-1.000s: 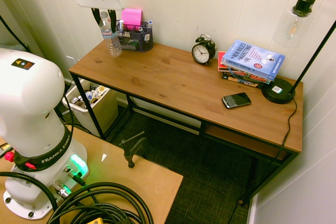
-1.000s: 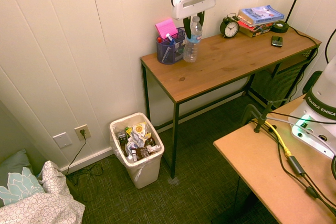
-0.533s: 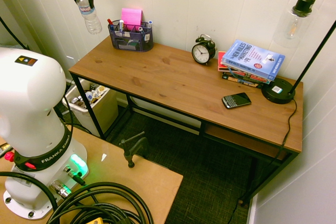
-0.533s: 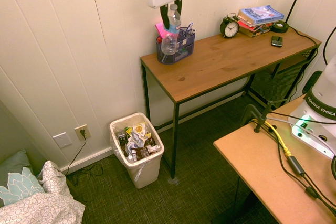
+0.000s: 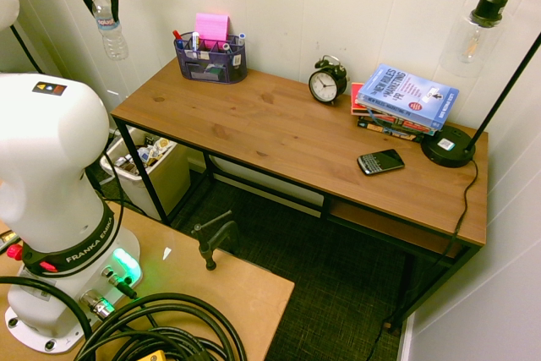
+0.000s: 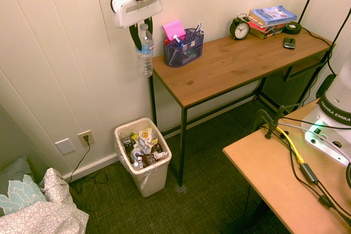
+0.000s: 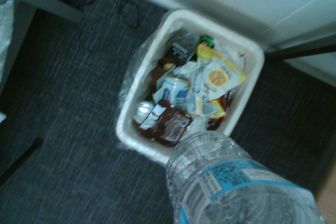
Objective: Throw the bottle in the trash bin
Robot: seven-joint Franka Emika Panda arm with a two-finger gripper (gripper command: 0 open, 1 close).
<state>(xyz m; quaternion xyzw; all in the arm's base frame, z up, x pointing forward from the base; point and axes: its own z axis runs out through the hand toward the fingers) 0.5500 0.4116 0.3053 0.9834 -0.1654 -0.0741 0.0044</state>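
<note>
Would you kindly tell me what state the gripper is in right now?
Gripper: shut on the bottle, holding it by the neck, in the air above the trash bin.

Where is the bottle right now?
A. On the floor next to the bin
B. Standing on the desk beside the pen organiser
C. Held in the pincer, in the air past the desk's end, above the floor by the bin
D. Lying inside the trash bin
C: the pincer grips the bottle by its neck, hanging clear of the desk edge, with the trash bin well below it.
</note>
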